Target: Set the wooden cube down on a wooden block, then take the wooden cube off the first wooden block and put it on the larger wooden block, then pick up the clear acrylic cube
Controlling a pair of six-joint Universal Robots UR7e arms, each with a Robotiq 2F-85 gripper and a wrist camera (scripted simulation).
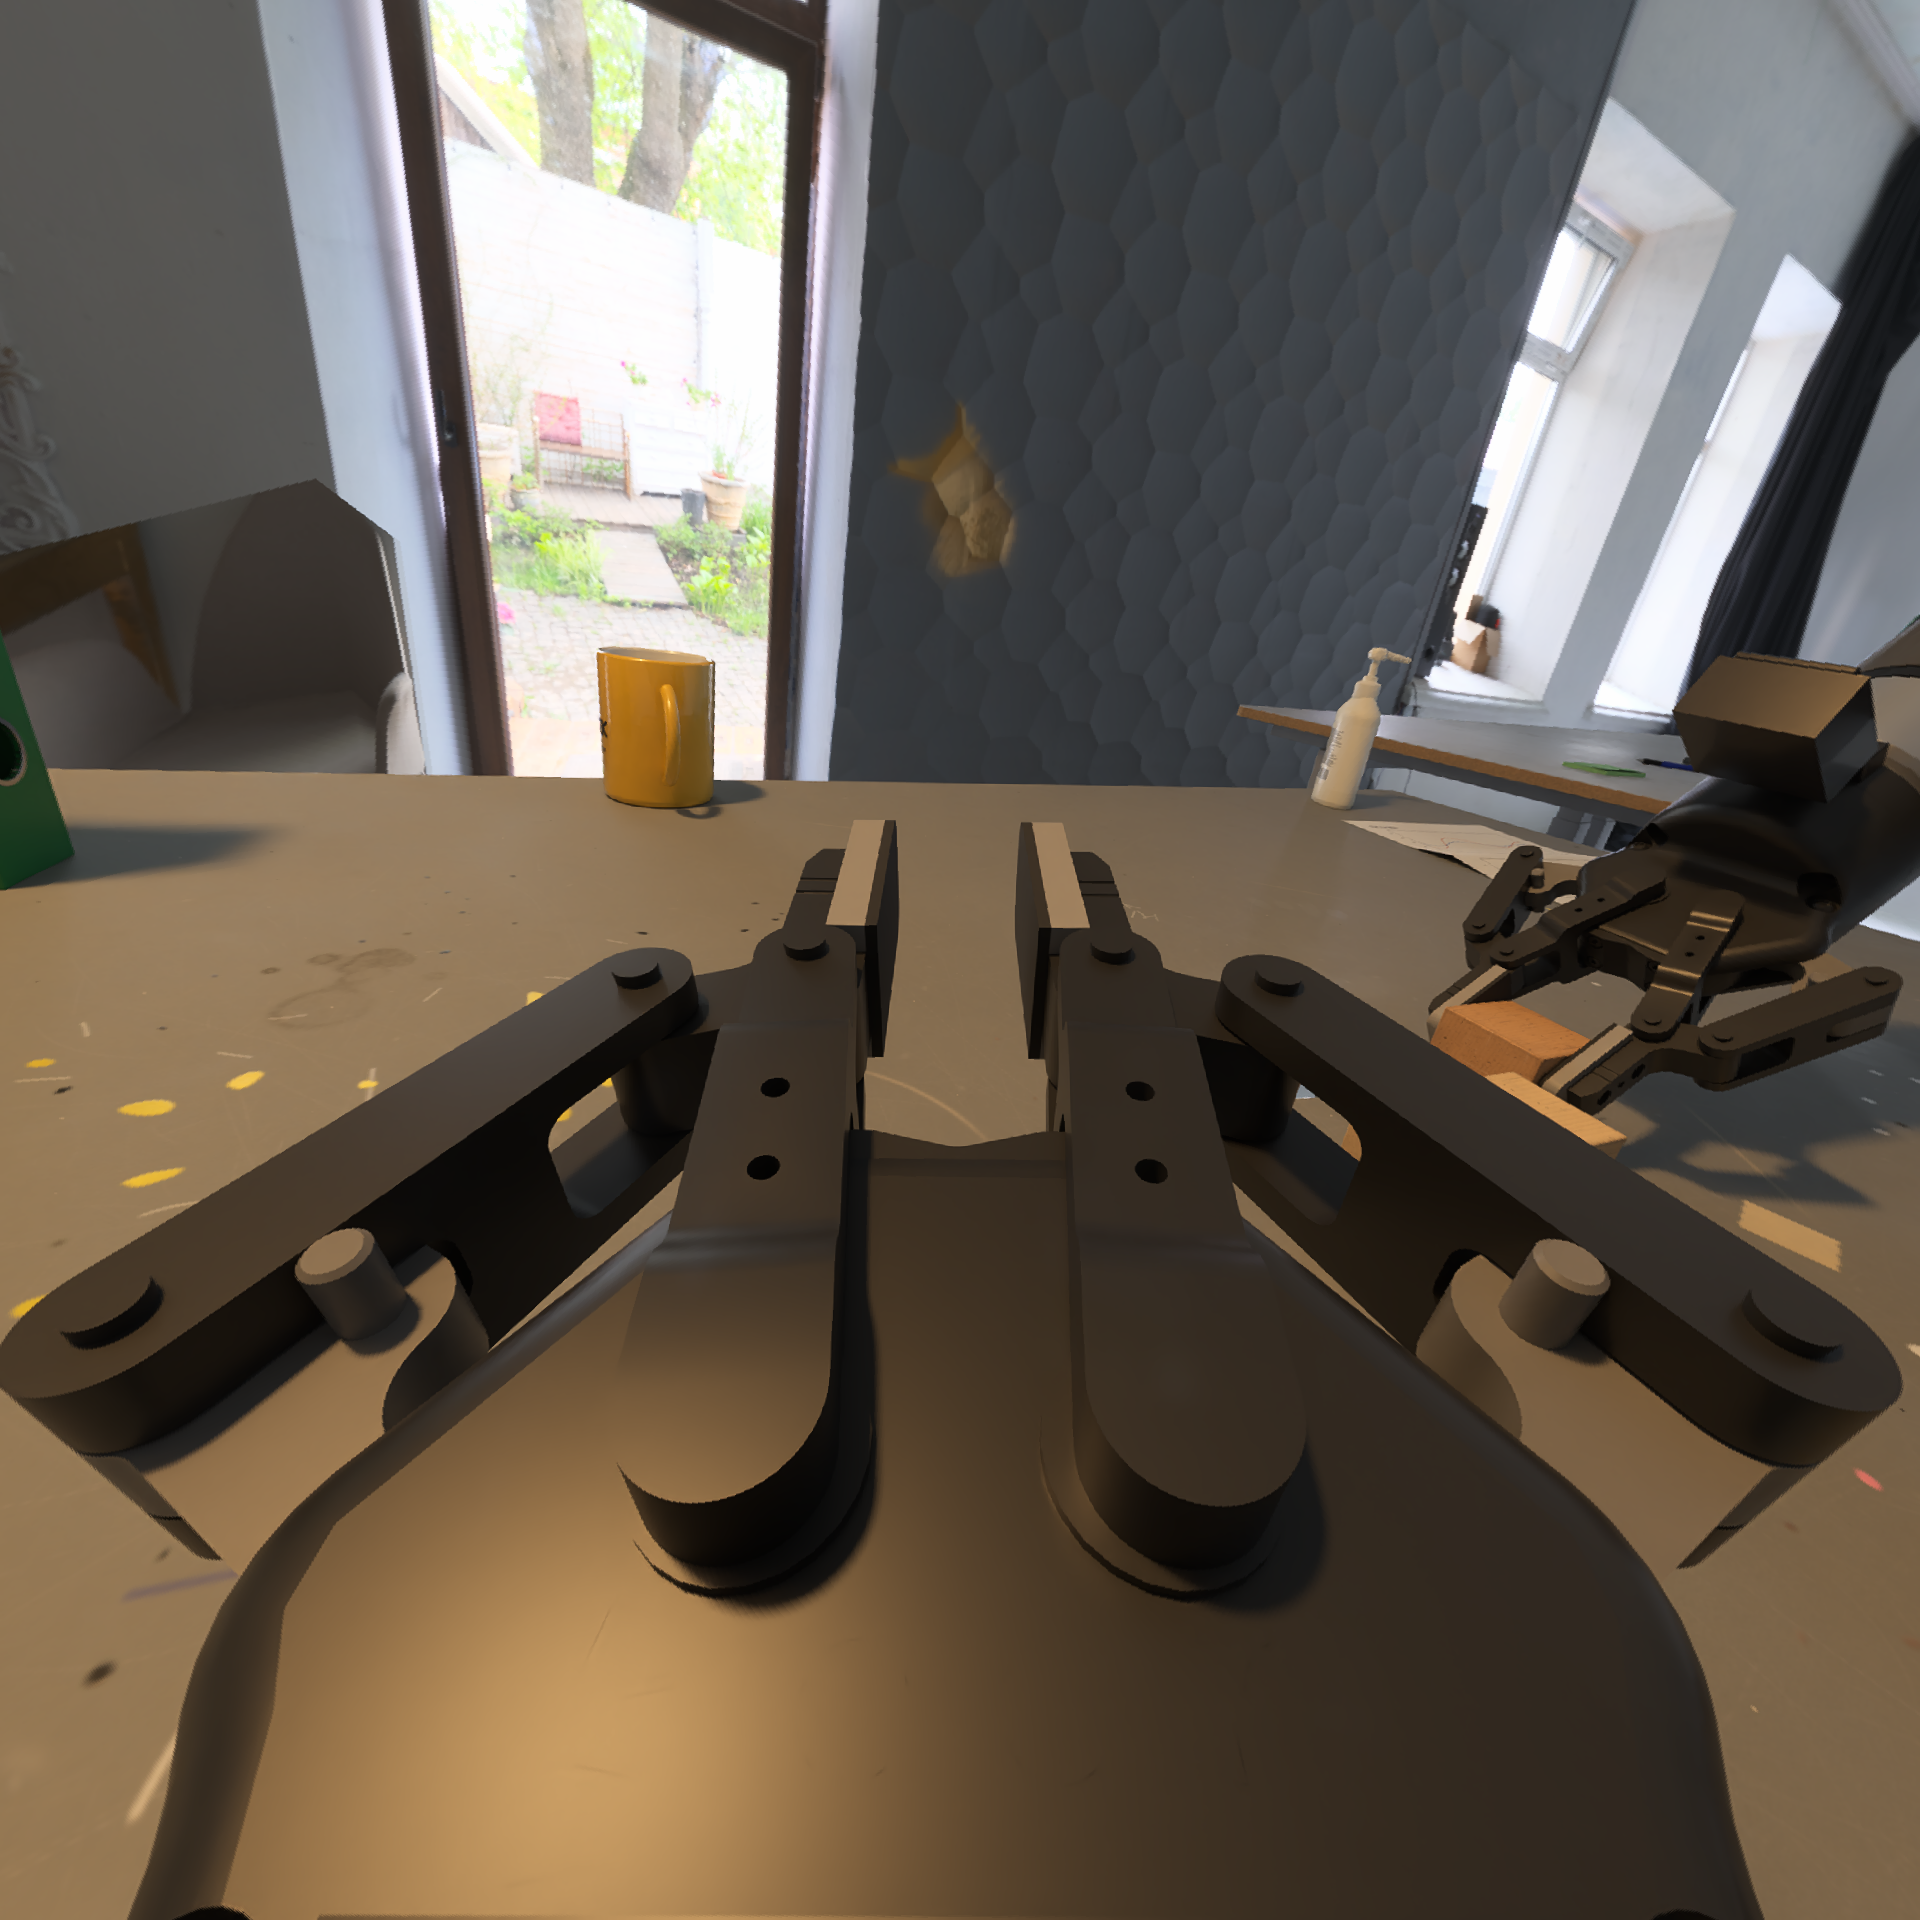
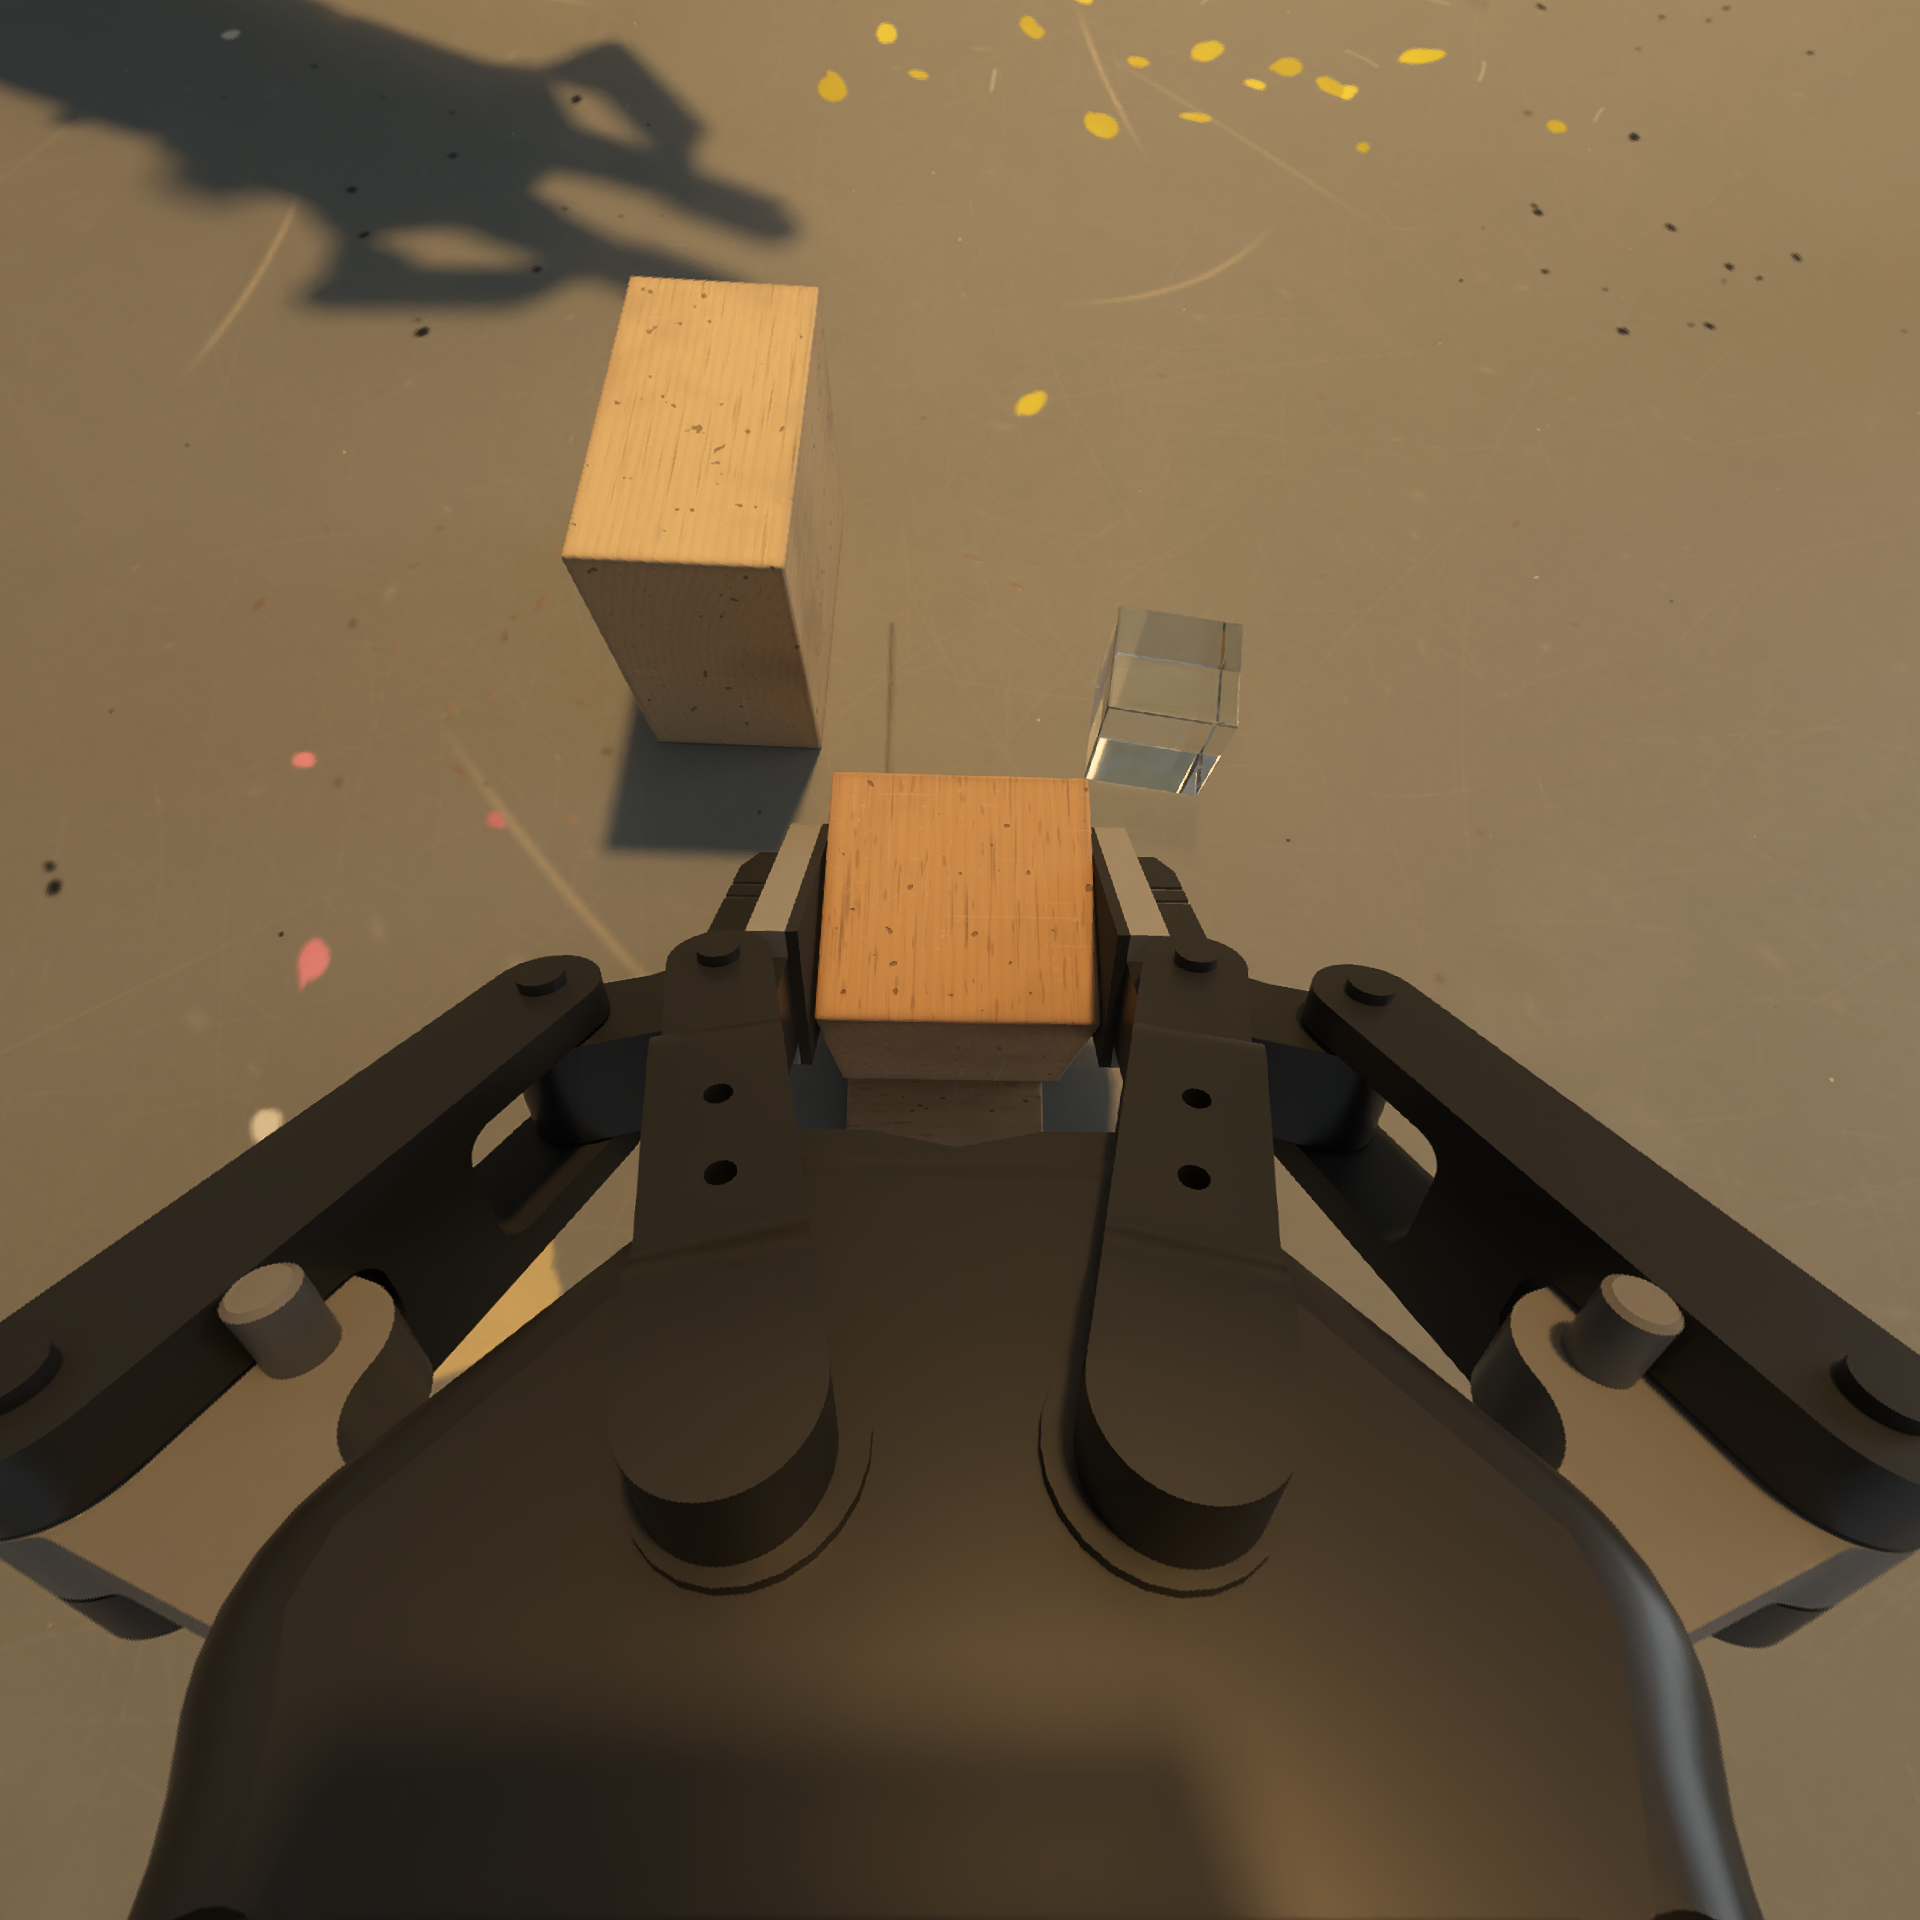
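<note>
My right gripper (image 2: 956, 862) is shut on the wooden cube (image 2: 954, 904), gripping it on both sides. A paler wooden block (image 2: 940, 1117) shows directly under the cube; I cannot tell if they touch. The larger wooden block (image 2: 707, 499) lies ahead to the left on the table. The clear acrylic cube (image 2: 1169, 701) sits just ahead to the right. In the left wrist view the right gripper (image 1: 1512, 1039) holds the cube (image 1: 1486, 1029) over the small block (image 1: 1569, 1117) at far right. My left gripper (image 1: 956, 873) is open and empty above the table.
A yellow mug (image 1: 658, 727) stands at the table's far edge. A green box (image 1: 26, 769) is at the far left, a white pump bottle (image 1: 1345, 743) and a paper sheet (image 1: 1455, 831) at the far right. Paint specks dot the grey tabletop (image 1: 416, 935).
</note>
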